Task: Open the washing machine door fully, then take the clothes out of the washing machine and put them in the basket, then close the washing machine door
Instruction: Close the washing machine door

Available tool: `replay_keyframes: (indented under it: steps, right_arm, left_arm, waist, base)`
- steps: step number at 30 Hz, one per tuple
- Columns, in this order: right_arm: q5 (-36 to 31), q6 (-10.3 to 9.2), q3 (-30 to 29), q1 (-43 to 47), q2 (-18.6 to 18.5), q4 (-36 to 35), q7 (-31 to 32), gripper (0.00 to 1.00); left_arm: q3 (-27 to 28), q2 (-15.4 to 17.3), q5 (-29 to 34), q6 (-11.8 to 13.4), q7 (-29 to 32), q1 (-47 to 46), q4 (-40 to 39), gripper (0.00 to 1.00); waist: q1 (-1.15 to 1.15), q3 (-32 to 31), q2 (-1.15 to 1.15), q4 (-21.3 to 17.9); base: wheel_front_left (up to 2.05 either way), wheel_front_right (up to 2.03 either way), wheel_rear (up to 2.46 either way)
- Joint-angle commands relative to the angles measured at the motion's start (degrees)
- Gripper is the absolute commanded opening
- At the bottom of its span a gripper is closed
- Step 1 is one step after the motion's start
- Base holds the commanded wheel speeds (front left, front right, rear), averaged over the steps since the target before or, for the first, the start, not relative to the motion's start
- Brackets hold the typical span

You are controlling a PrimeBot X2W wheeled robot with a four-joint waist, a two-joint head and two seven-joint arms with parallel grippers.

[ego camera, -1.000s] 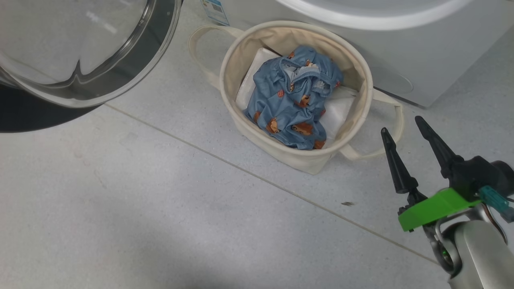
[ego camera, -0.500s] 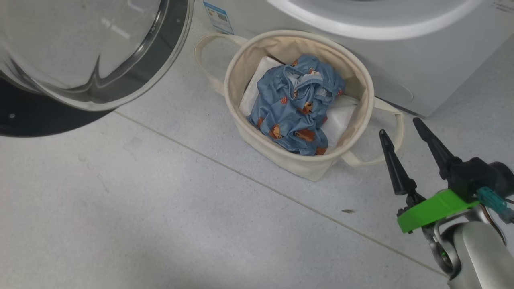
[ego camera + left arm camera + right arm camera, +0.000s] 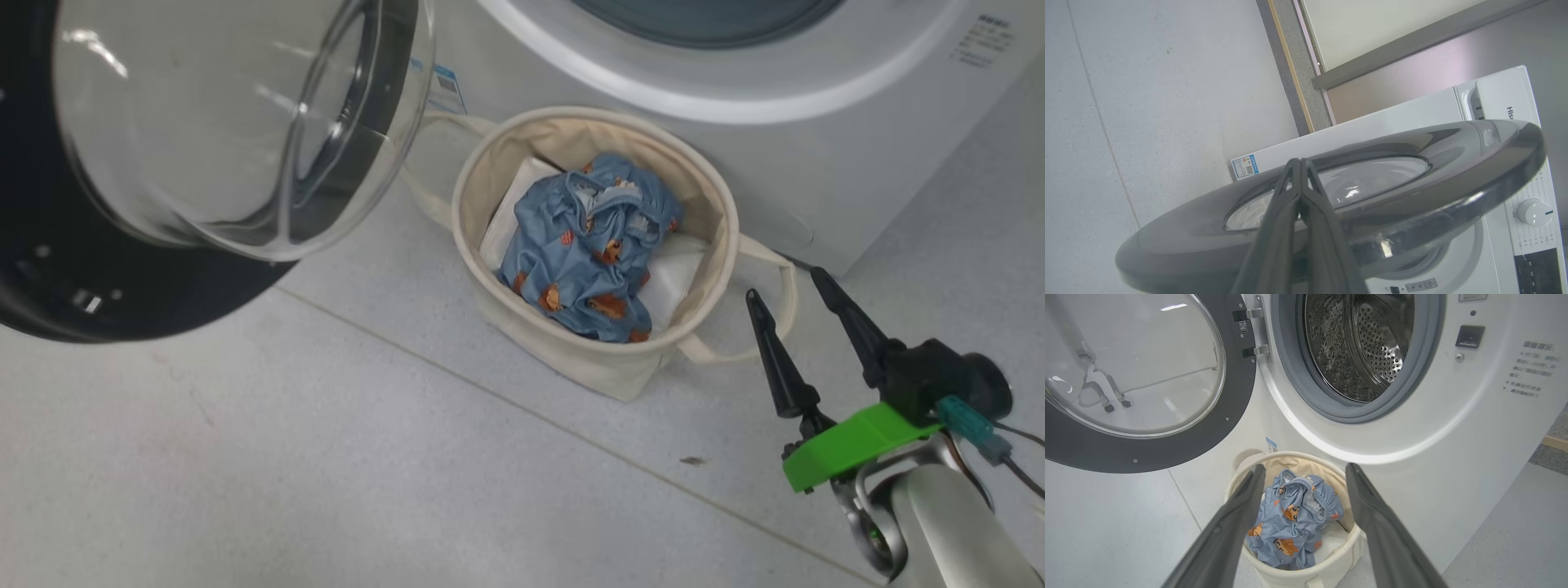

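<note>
Upward tilts the head camera since a second ago; clothes (image 3: pixel 592 249) lie in the basket (image 3: pixel 571 359), right pincer (image 3: pixel 782 282) open and empty nearby, left pincer (image 3: pixel 1300 162) closed at the open washing machine door (image 3: pixel 220 131), whose glossy ring (image 3: pixel 49 278) could let it slip.

Left gripper (image 3: pixel 1300 164) before the door (image 3: pixel 1453 185)
Fingers (image 3: pixel 1274 232) pressed together, tips over the glass (image 3: pixel 1372 179); behind the door, the white washer (image 3: pixel 1412 118) with its dial (image 3: pixel 1533 212)
</note>
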Motion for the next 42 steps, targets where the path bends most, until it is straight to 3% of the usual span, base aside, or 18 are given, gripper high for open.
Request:
replay_keyframes:
  steps: [1, 16, 28, 32, 38, 42]
  right_arm:
    - [0.3, 0.05, 1.3, 0.3, 0.6, -1.5, -0.7, 1.00]
    - [2.4, 0.05, 2.6, 1.1, 4.5, 5.3, -3.8, 1.00]
    - [2.8, 0.05, 1.5, 1.6, 7.0, 5.3, -4.0, 1.00]
    - [2.5, 0.05, 0.6, 1.5, 7.1, 4.7, -4.0, 1.00]
    - [1.9, 0.05, -0.7, 1.2, 7.3, 3.4, -4.0, 1.00]
    - [1.5, 0.05, -2.0, 1.5, 7.3, 2.6, -4.0, 1.00]
  left_arm:
    - [1.0, 3.8, -0.1, -0.4, 0.6, 0.1, -2.5, 0.00]
    - [-9.1, -4.4, 0.7, -0.4, 7.3, 14.0, -27.1, 0.00]
    - [-16.6, -11.4, 6.5, 0.9, 4.3, 21.5, -43.6, 0.00]
    - [-19.5, -12.7, 11.5, 0.4, 1.3, 21.0, -44.3, 0.00]
    - [-22.3, -14.8, 17.6, -0.3, -6.3, 17.6, -39.2, 0.00]
    - [-23.8, -14.8, 18.5, -0.4, -9.2, 15.9, -36.8, 0.00]
  waist:
    - [0.00, -0.7, 0.00, -0.1]
    - [0.00, -8.5, 0.00, -0.8]
    - [0.00, -10.6, 0.00, -7.6]
    - [0.00, -10.3, 0.00, -10.7]
    - [0.00, -10.0, 0.00, -17.6]
    - [0.00, -9.8, 0.00, -21.9]
  base:
    - [0.00, 0.00, 0.00]
    - [0.00, 0.00, 0.00]
    - [0.00, 0.00, 0.00]
    - [0.00, 0.00, 0.00]
    - [0.00, 0.00, 0.00]
    - [0.00, 0.00, 0.00]
